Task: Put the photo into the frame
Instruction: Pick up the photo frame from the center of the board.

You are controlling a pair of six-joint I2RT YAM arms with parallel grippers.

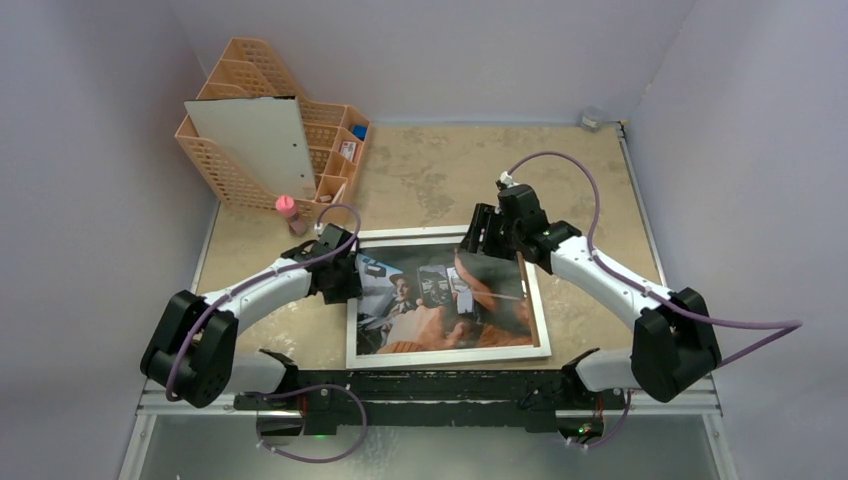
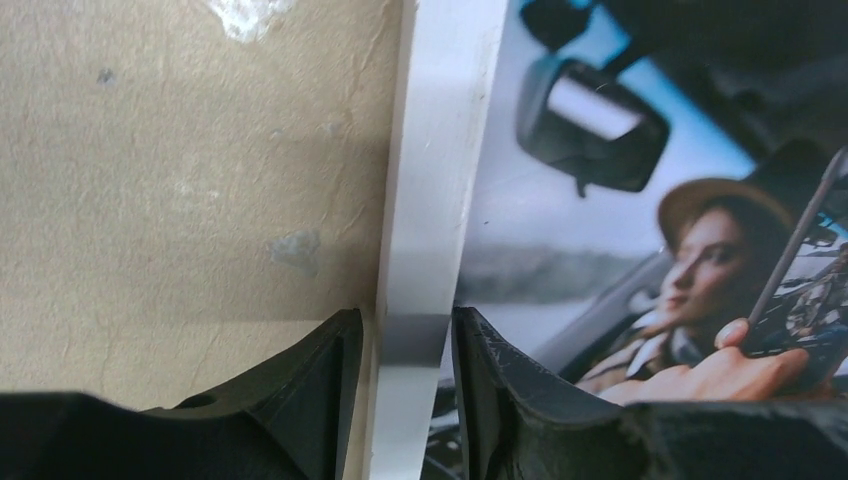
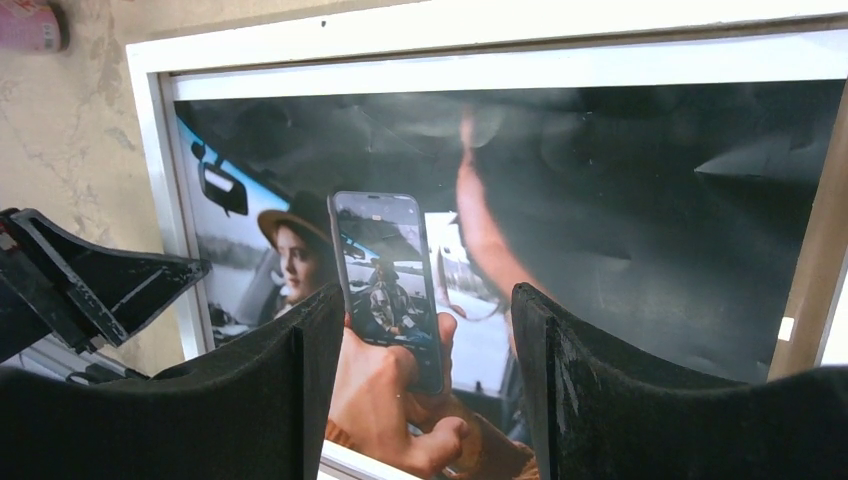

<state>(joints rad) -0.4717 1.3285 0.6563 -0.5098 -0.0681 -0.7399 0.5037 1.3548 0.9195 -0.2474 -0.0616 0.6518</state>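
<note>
Beige bench (image 1: 430, 180) carries the frame (image 1: 448, 356), photo (image 1: 430, 300) lying inside it; I judge more than flattening remains. Left jaws straddle its left border, grip unclear; right jaws gape over the photo.

The left arm (image 1: 262, 290) and the right arm (image 1: 600, 268) are showing the same build. Glossy white shells are covering the long links behind each gripper, and chunky black joint housings are breaking them up. A thin purple cable (image 1: 560, 160) is looping out behind the right gripper (image 3: 420, 300) and running back along the white link. A second purple cable (image 1: 340, 208) is arching just behind the left gripper (image 2: 405, 325). Seen close up, the fingers (image 3: 270, 400) are looking matte black, broad and wedge-shaped, with their inner edges showing grey scuffs and fine scratches.
</note>
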